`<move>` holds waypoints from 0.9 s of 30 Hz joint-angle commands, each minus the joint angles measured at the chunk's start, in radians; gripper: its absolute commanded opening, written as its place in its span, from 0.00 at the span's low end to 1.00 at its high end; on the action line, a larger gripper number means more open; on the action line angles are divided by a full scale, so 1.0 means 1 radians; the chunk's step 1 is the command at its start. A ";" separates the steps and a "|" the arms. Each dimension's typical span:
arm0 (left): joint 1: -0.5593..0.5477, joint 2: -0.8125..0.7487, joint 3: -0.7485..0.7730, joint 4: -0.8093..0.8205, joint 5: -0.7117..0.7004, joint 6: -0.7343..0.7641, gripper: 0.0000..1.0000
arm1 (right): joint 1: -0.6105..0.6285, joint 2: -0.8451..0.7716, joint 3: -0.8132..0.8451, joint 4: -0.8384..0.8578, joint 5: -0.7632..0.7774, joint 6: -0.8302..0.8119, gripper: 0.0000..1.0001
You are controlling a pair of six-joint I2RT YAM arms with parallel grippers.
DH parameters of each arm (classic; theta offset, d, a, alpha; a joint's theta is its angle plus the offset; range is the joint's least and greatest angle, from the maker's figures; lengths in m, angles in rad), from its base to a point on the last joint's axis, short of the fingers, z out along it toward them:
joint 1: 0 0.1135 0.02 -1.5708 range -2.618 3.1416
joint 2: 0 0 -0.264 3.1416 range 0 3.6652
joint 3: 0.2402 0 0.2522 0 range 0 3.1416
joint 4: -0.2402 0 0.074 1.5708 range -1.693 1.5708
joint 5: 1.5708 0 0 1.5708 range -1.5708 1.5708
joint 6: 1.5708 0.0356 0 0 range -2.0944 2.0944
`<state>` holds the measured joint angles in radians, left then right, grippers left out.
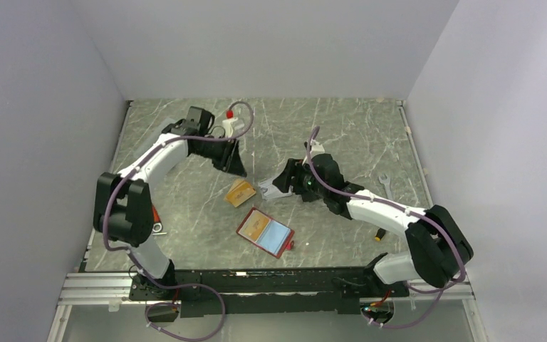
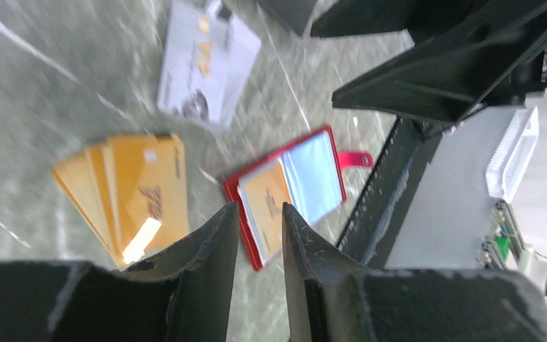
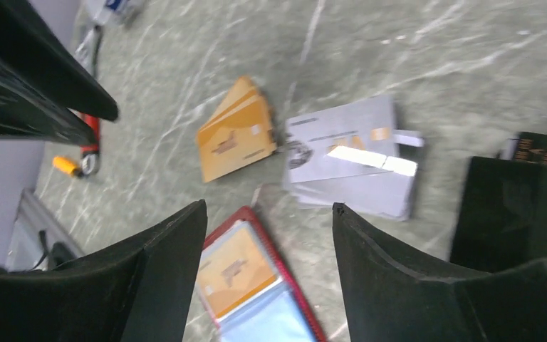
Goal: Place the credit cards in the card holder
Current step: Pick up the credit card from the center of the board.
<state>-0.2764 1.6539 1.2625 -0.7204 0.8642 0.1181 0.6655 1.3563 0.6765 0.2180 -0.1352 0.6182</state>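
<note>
The dark-red card holder (image 1: 283, 242) lies open on the table near the front, with one gold card (image 1: 255, 226) in its left pocket. It also shows in the left wrist view (image 2: 317, 178) and the right wrist view (image 3: 271, 324). A fanned stack of gold credit cards (image 1: 240, 192) (image 2: 132, 192) (image 3: 236, 132) lies behind it, with silver cards (image 1: 269, 188) (image 2: 206, 60) (image 3: 349, 153) to their right. My left gripper (image 1: 236, 165) (image 2: 258, 212) hangs above and behind the gold stack, its jaws a narrow gap apart and empty. My right gripper (image 1: 285, 178) (image 3: 269, 208) is wide open and empty over the silver cards.
A wrench (image 1: 384, 182) and a small screwdriver (image 1: 379, 233) lie at the right. A red-handled tool (image 1: 157, 217) lies by the left arm. A black rectangular thing (image 3: 513, 206) sits right of the silver cards.
</note>
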 commanded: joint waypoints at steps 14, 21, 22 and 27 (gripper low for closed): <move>-0.084 0.561 0.472 0.073 -0.019 -0.085 0.35 | -0.123 0.078 0.005 0.019 0.018 0.038 0.66; -0.084 0.619 0.509 0.060 0.010 -0.094 0.89 | -0.126 0.183 0.025 0.148 -0.040 0.083 0.41; -0.084 0.621 0.511 0.061 0.012 -0.094 0.98 | -0.125 0.202 0.035 0.151 -0.041 0.083 0.36; -0.087 0.638 0.526 0.046 0.023 -0.069 0.99 | -0.126 0.282 0.071 0.168 -0.054 0.084 0.22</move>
<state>-0.3614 2.2734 1.7519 -0.6598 0.8661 0.0223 0.5400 1.6081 0.6968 0.3019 -0.1646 0.6930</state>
